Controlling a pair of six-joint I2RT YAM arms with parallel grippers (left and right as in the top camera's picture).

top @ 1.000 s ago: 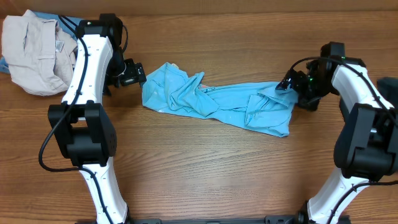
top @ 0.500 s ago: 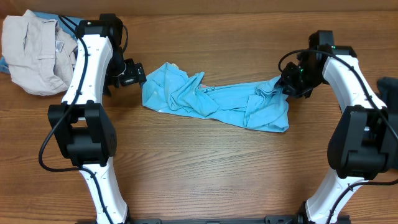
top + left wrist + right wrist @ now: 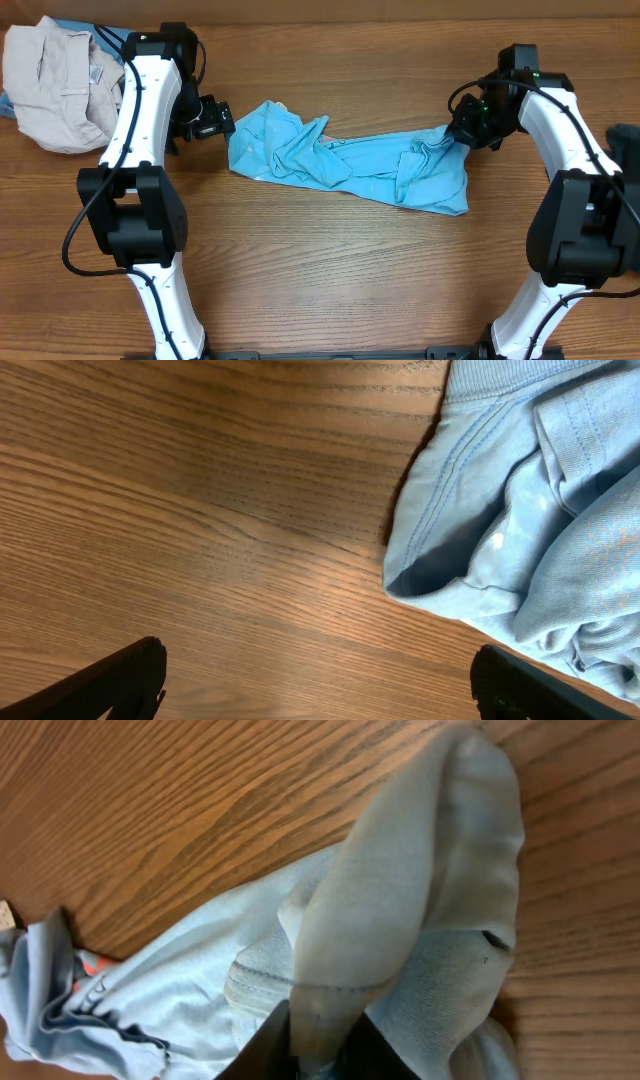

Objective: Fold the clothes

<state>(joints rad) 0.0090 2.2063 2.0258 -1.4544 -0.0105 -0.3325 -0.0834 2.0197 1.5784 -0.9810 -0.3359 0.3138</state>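
Note:
The clothes, a light sky-blue T-shirt (image 3: 350,165), lie crumpled across the middle of the wooden table. My right gripper (image 3: 457,133) is at the shirt's upper right corner, shut on a fold of the blue fabric (image 3: 400,940) pinched between its dark fingers (image 3: 262,1050). My left gripper (image 3: 222,122) hovers just left of the shirt's left end, open, with only bare wood between its fingers (image 3: 120,678). The shirt's hem (image 3: 470,490) fills the upper right of the left wrist view.
A beige garment (image 3: 55,85) is heaped at the back left corner, over a bit of blue cloth. A dark blue item (image 3: 627,140) shows at the right edge. Bare wood (image 3: 330,270) runs along the front.
My right gripper moved up and left onto the shirt's right corner and shut on a fold of it. The corner has lifted slightly. The left arm has not moved.

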